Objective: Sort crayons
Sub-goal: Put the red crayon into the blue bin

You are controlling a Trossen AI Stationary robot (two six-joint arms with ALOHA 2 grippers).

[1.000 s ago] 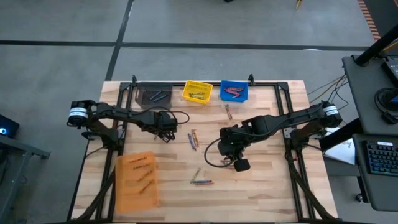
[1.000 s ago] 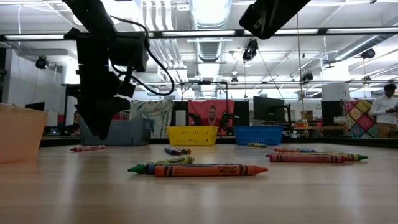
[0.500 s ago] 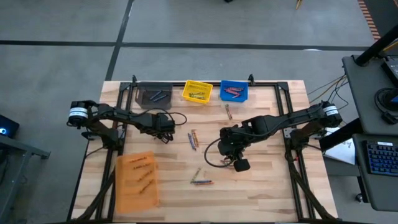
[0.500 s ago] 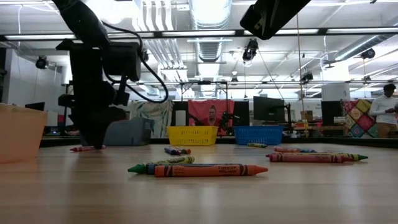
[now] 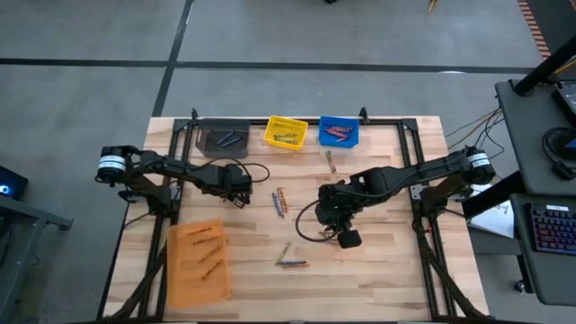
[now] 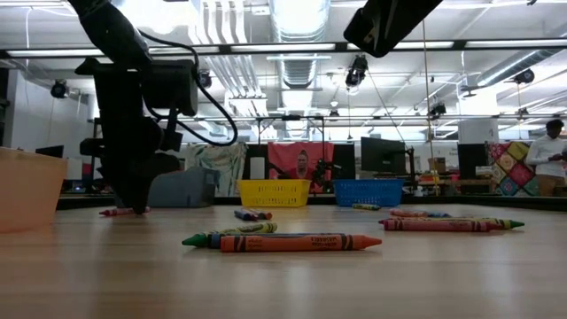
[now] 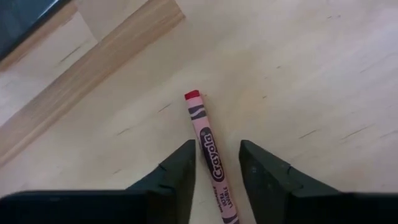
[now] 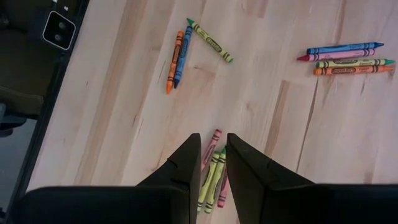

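left pincer (image 7: 214,171) | has dropped to the bench (image 5: 378,270), fingers narrowing astride a red crayon (image 7: 210,149), not yet clamped | right pincer (image 8: 212,163) waits mid-bench, slightly parted, empty | other crayons (image 5: 291,263) lie loose | grasp imminent; bin drop follows

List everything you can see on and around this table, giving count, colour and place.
bins: four; grey bin, yellow bin, blue bin along the back edge, orange bin front left.
loose crayons: several groups, mixed colours, mid-table.
red crayon: one, lying flat, left of centre.
table: one, light wood.
person: one, in the room beyond.
left gripper: open, straddling the red crayon.
right gripper: open, above loose crayons.
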